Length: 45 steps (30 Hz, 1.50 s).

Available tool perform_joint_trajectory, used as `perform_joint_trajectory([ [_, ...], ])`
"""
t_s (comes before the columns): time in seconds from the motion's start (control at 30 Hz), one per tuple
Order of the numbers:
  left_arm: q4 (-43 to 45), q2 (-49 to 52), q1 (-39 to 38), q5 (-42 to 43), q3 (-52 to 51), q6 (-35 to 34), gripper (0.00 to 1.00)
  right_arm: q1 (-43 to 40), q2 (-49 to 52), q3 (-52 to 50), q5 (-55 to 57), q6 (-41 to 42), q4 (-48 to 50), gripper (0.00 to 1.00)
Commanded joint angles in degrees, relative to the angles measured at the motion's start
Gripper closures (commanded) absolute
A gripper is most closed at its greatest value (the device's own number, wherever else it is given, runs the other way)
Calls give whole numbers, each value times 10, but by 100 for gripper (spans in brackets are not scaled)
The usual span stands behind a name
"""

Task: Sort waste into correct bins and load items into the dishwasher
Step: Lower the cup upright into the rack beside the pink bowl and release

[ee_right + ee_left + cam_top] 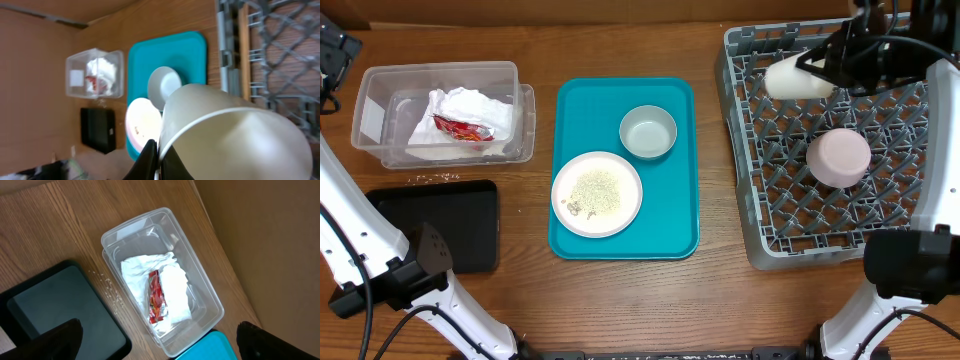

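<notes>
My right gripper (817, 62) is shut on the rim of the small white cup (796, 79), which lies on its side over the far edge of the grey dishwasher rack (760, 215). In the right wrist view the jaws pinch the cup (235, 135) wall. An upturned pink-white bowl (838, 157) sits in the rack. The clear tub (380, 85) holds the white napkin (175, 287) and the red wrapper (156, 297). My left gripper (157, 326) hangs open above the tub's near end. The plate (620, 215) carries rice bits (595, 190) beside the grey bowl (648, 132).
The plate and grey bowl stand on a teal tray (670, 235) at mid-table. The black tray (450, 215) lies at the front left, with a few loose rice bits (435, 178) on the wood between it and the tub. A cardboard wall runs along the back.
</notes>
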Motion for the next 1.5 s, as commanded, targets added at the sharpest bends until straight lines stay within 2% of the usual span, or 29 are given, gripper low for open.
perform_joint_trajectory([
  [0.0, -1, 8, -3, -5, 0, 13, 0, 0, -7, -48, -129, -54, 33, 96],
  [0.2, -1, 8, -3, -5, 0, 13, 0, -24, -7, -160, -208, -54, 140, 96],
  [0.3, -1, 8, -3, -5, 0, 13, 0, -48, -6, -223, -223, -14, 197, 96],
  [0.37, -1, 8, -3, -5, 0, 13, 0, -65, -2, -264, -276, -7, 234, 96],
  [0.47, -1, 8, -3, -5, 0, 13, 0, -81, 3, -309, -348, -7, 276, 96],
  [0.6, -1, 8, -3, -5, 0, 13, 0, -85, 7, -354, -370, -7, 324, 96],
  [0.93, -1, 8, -3, -5, 0, 13, 0, -85, 75, -358, -343, 50, 338, 96],
  [1.1, -1, 8, -3, -5, 0, 13, 0, -86, 97, -358, -335, 51, 338, 96],
  [1.2, -1, 8, -3, -5, 0, 13, 0, -87, 102, -358, -299, 56, 337, 96],
  [1.3, -1, 8, -3, -5, 0, 13, 0, -88, 103, -358, -212, 101, 331, 96],
  [1.37, -1, 8, -3, -5, 0, 13, 0, -88, 103, -358, -188, 107, 328, 93],
  [1.47, -1, 8, -3, -5, 0, 13, 0, -88, 103, -358, -154, 106, 327, 79],
])
